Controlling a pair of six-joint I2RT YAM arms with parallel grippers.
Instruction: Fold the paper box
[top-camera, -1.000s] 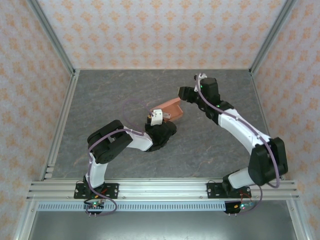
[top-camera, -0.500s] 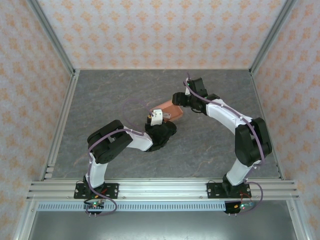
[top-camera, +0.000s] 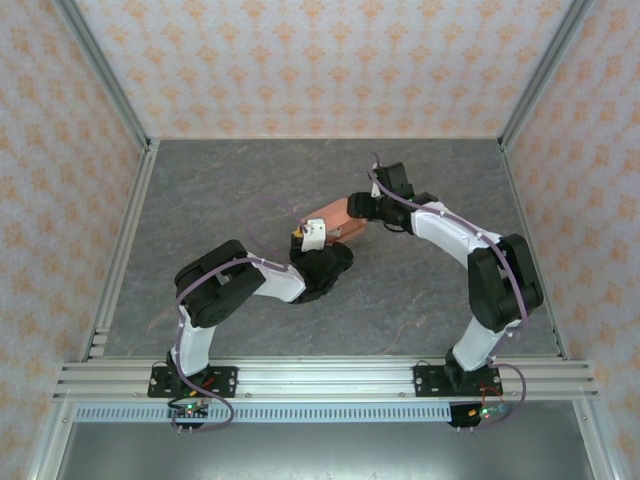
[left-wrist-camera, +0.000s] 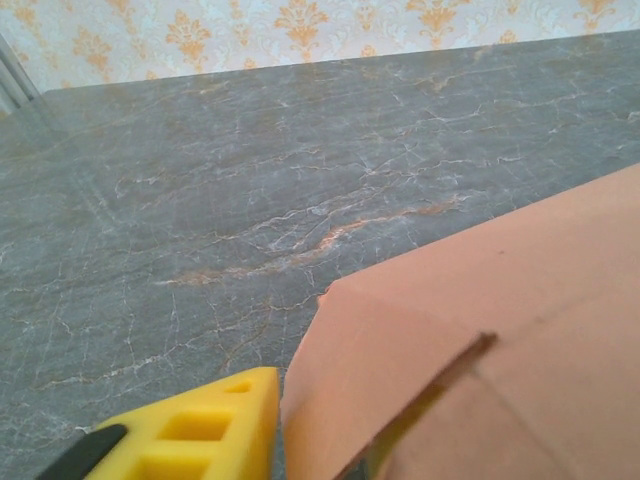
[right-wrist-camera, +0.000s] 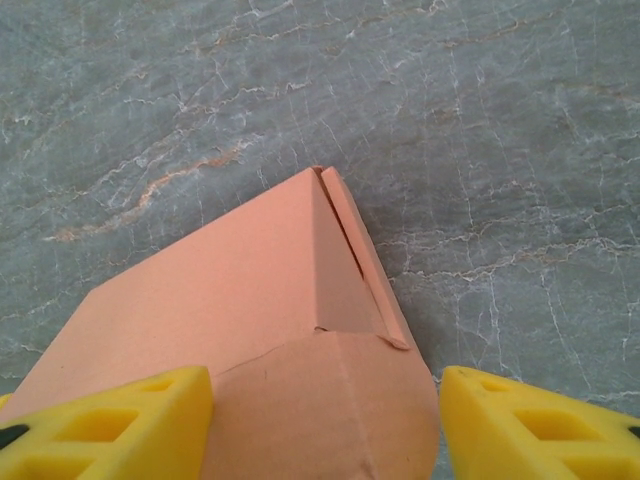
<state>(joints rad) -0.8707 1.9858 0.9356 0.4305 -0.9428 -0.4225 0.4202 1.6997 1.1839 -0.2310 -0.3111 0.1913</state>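
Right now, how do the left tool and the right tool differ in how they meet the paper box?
The right tool straddles the paper box with both fingers showing; the left tool shows one, its other behind cardboard. The right tool stands open; the left tool's opening is unclear. Both have yellow fingers.

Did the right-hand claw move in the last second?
Yes. The right gripper came away from the back wall, leftward, up to the paper box.
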